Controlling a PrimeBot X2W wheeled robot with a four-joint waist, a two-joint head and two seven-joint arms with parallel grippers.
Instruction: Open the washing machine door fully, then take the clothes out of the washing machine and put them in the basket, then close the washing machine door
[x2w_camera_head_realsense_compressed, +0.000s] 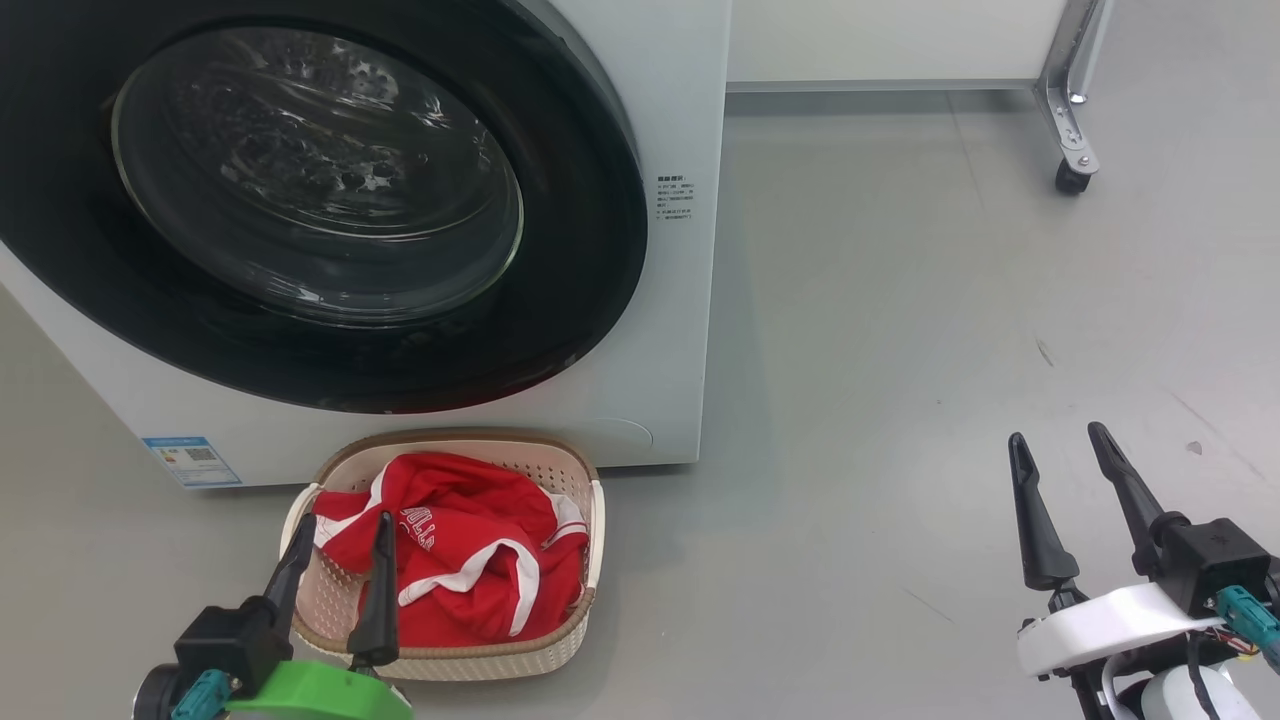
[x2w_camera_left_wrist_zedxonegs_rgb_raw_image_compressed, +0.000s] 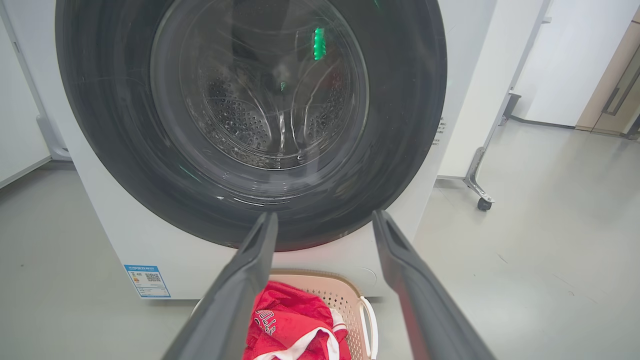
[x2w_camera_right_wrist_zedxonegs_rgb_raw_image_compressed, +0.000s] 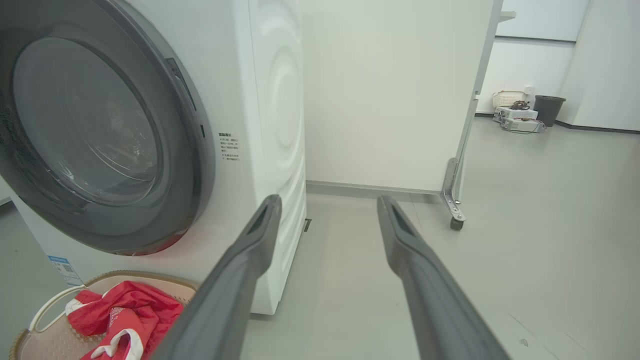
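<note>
The washing machine (x2w_camera_head_realsense_compressed: 670, 330) is a big white front-loader whose round black-rimmed door (x2w_camera_head_realsense_compressed: 320, 200) lies flat against its front, shut. Through the glass in the left wrist view the steel drum (x2w_camera_left_wrist_zedxonegs_rgb_raw_image_compressed: 250, 115) looks bare. On the floor before the machine stands the cream basket (x2w_camera_head_realsense_compressed: 575, 640), and the red clothes (x2w_camera_head_realsense_compressed: 460, 560) with white trim lie in it. My left gripper (x2w_camera_head_realsense_compressed: 343, 522) hangs open over the basket's left side, nothing between its fingers. My right gripper (x2w_camera_head_realsense_compressed: 1058, 436) is open over bare floor, far right of the basket.
A white panel on a wheeled metal leg (x2w_camera_head_realsense_compressed: 1070, 170) stands behind and right of the machine. In the right wrist view a dark bin (x2w_camera_right_wrist_zedxonegs_rgb_raw_image_compressed: 549, 107) and boxes sit by the far wall. Grey floor (x2w_camera_head_realsense_compressed: 900, 400) stretches right of the machine.
</note>
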